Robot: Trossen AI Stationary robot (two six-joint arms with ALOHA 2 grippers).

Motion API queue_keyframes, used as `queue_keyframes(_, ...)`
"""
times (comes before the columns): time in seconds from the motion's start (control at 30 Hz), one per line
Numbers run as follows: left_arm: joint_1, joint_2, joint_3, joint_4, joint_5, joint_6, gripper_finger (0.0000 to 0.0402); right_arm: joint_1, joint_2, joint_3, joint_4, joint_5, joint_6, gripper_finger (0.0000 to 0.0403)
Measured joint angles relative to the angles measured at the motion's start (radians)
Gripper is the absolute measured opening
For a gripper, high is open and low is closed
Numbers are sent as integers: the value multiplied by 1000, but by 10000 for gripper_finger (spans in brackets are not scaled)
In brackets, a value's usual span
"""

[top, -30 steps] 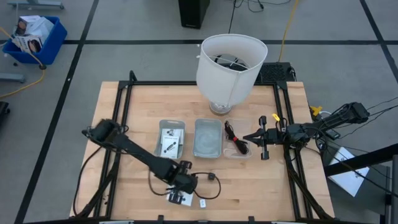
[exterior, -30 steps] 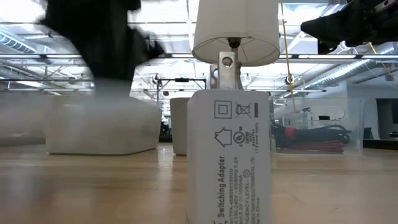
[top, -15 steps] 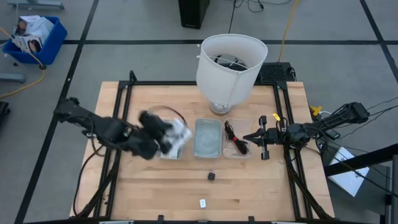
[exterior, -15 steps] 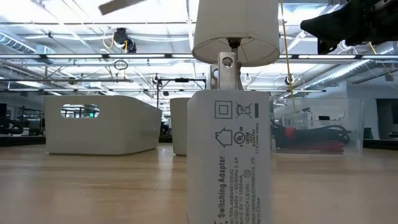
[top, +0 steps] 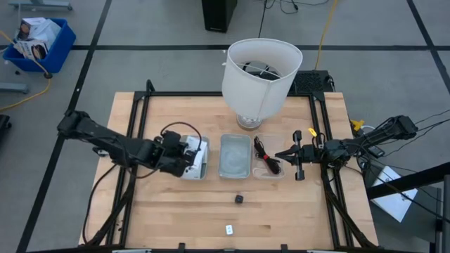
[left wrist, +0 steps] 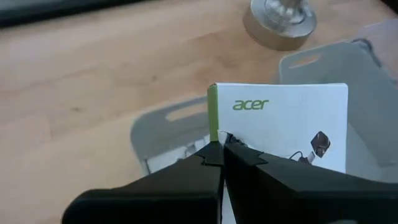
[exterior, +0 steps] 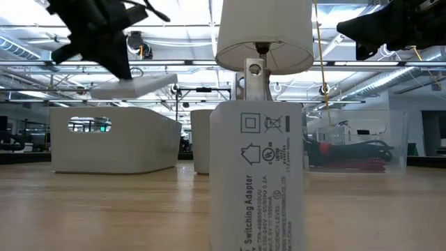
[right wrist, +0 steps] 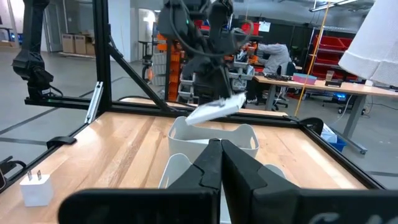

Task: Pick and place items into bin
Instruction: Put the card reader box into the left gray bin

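Observation:
My left gripper [top: 187,151] is shut on a white square packet [left wrist: 280,121] with a green edge and "acer" print, above the grey left bin [top: 204,171]. The low view shows this packet [exterior: 136,85] in the air over the bin [exterior: 115,143]. A tiny black cube [top: 239,199] and a tiny white adapter [top: 228,229] rest on the table near its near edge; the adapter [exterior: 258,181] stands upright. A black coiled cable [top: 266,158] lies in the clear right bin. My right gripper [top: 290,154] is shut and hovers by that bin's right side. My left gripper pinches the packet between its two fingers at one edge [left wrist: 219,138], beside the green side strip. The packet is lifted clear and juts out beyond the fingertips [exterior: 115,70], nearly flat and slightly tilted, above the left bin.
Three bins stand in a row mid-table: the grey left one, a grey middle one [top: 234,156], and a clear right one [top: 267,169]. A big white lampshade [top: 260,74] on a metal foot stands at the far edge. Bare wood lies toward the near edge.
My left gripper rose from the table's near edge with the packet and swung toward the far-left, ending over the left bin. The packet is now lifted clear. The cube and the adapter stayed where they were.

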Motion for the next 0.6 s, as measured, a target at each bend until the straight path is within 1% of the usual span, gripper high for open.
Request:
queue_keyframes(0.17,3,3,-75,123,15,-22,1,0,0,0,0,0,0,0)
queue_keyframes(0.4,-11,3,-150,143,14,-111,1,0,0,0,3,1,0,0)
queue_keyframes(0.53,-10,3,-169,151,21,-118,3,0,0,0,3,1,-3,0)
queue_keyframes(0.6,-10,3,-170,155,23,-103,13,0,0,0,3,1,-3,0)
